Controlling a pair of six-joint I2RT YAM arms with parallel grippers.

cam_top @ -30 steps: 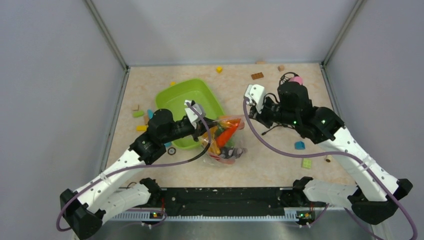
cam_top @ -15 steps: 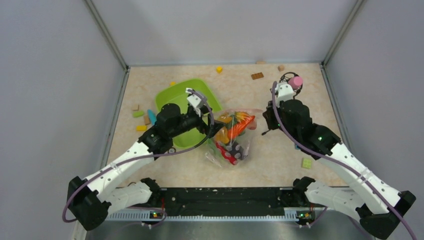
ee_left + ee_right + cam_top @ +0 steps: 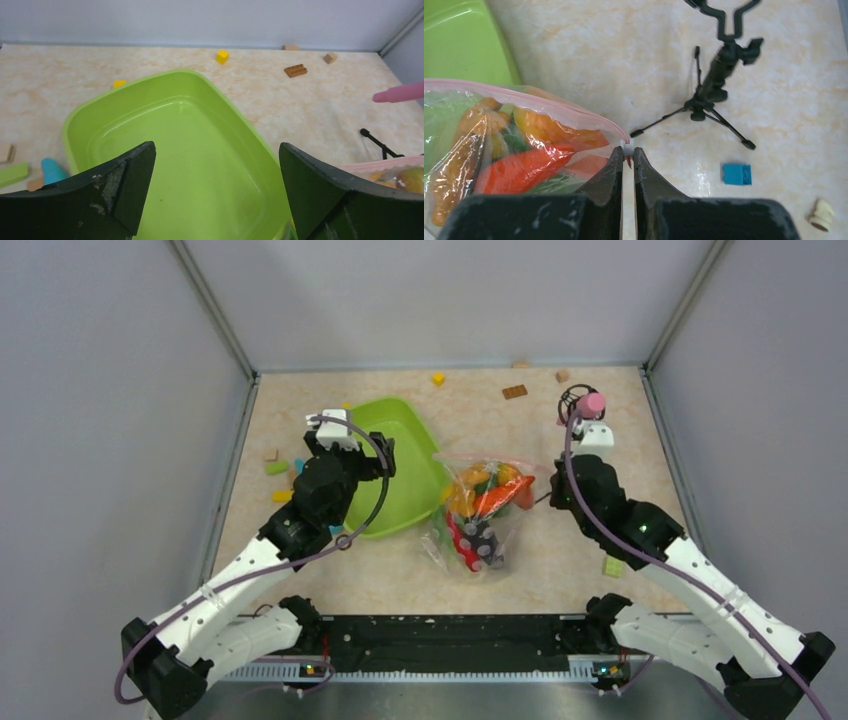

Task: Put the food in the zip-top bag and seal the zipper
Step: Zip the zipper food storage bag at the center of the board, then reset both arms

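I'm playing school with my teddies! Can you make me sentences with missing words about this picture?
1. The left claw is wide open above the lime-green ____.
2. The right claw pinches the end of the pink ____ on the clear bag.
3. The toy food lies ____ that bag.
4. The small block near the black tripod is ____.
Missing words: tray; zipper; inside; blue.

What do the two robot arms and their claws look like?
The left arm and right arm have white perforated shells, black joints and a purple cable looping alongside. A white block sits at each wrist. The left claw and right claw have two flat black fingers; the left's show pale scuffs.
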